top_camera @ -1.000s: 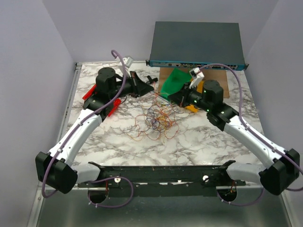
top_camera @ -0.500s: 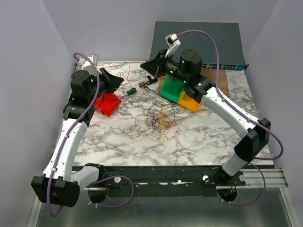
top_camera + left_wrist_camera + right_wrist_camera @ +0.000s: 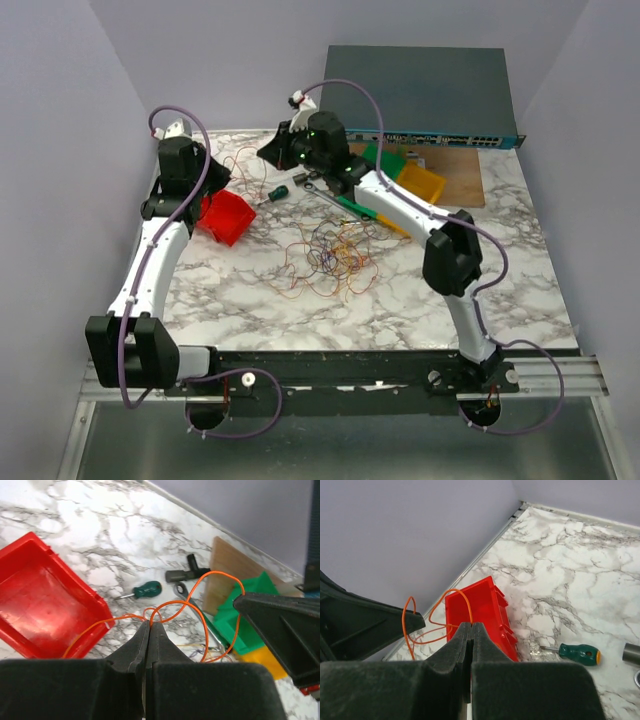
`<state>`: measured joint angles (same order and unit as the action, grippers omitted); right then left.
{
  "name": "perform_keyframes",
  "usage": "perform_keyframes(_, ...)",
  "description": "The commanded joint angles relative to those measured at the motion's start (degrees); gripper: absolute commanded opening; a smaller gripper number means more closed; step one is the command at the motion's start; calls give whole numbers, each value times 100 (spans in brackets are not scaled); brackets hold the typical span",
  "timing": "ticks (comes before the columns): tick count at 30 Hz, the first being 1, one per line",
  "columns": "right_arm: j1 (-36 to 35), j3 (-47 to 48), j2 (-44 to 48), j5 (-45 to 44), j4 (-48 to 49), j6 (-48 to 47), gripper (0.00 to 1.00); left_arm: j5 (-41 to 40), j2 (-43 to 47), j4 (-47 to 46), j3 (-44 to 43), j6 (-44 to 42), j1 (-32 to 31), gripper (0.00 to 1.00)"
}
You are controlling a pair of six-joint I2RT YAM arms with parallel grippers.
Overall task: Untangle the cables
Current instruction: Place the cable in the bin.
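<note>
Holding one orange wire [image 3: 218, 573] between them, left claw [image 3: 150, 625] and right claw [image 3: 471, 625] are each pinched shut on it, raised at far left by the red bin [image 3: 228, 215]. Other cables [image 3: 335, 255] lie in one knotted heap at the middle of the table [image 3: 480, 290]. Judgement: early stage, nearly all sorting left.

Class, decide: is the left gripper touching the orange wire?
Touching. The left wrist view shows the orange wire running into the tips of the shut left gripper, pinched between its fingers.
</note>
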<state>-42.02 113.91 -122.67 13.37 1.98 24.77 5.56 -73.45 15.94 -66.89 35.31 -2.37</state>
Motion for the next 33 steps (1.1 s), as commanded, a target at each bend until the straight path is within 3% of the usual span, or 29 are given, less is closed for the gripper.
perform_keyframes(1, -302, 715, -621, -128, 34, -104, 1, -461, -366, 18, -252, -77, 187, 0)
perform_keyframes(19, -886, 1666, -2524, -747, 643, -81, 1, -505, -2116, -280, -660, -613, 896, 0)
perform_keyframes(25, -1001, 2105, -2931, -871, 587, -216, 1, -863, -2237, -14, -752, -706, 949, 0)
perform_keyframes(33, -1116, 2256, -2902, -949, 602, -364, 1, -1410, -1594, -221, -63, -472, 1067, 0)
